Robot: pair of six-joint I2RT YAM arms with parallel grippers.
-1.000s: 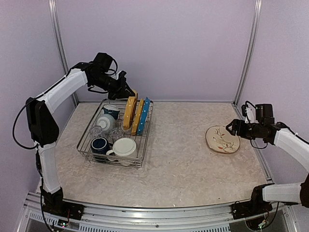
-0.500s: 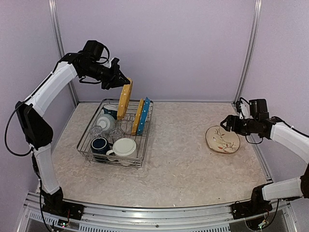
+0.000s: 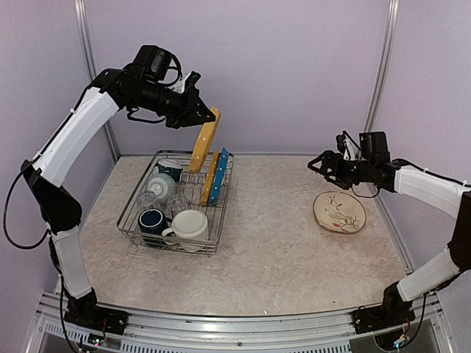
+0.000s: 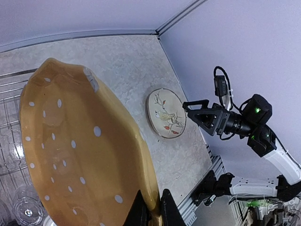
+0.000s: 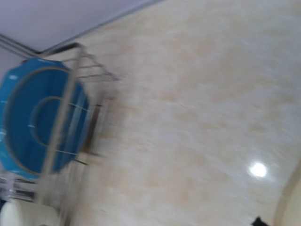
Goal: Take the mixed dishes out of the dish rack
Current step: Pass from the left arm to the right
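Observation:
My left gripper (image 3: 207, 115) is shut on the rim of a yellow-orange white-dotted plate (image 3: 205, 141), which hangs tilted above the back of the dish rack (image 3: 171, 245). In the left wrist view the plate (image 4: 80, 155) fills the left side, and the gripper (image 4: 153, 214) pinches its lower edge. In the rack stand another yellow plate (image 3: 209, 180) and a blue plate (image 3: 218, 176), with a bowl (image 3: 160, 185), a navy mug (image 3: 152, 219), a cream mug (image 3: 190, 223) and clear glasses (image 3: 146, 198). My right gripper (image 3: 320, 163) hovers open and empty above the table at the right.
A cream plate with a bird design (image 3: 339, 212) lies flat on the table at the right, below the right gripper. The blurred right wrist view shows the blue plate (image 5: 37, 127) behind the rack's wires (image 5: 70, 117). Purple walls and metal posts enclose the table.
The left arm has lifted the yellow plate out of the rack and carried it up and to the right. The right arm has risen leftward away from the bird plate, its jaws wider.

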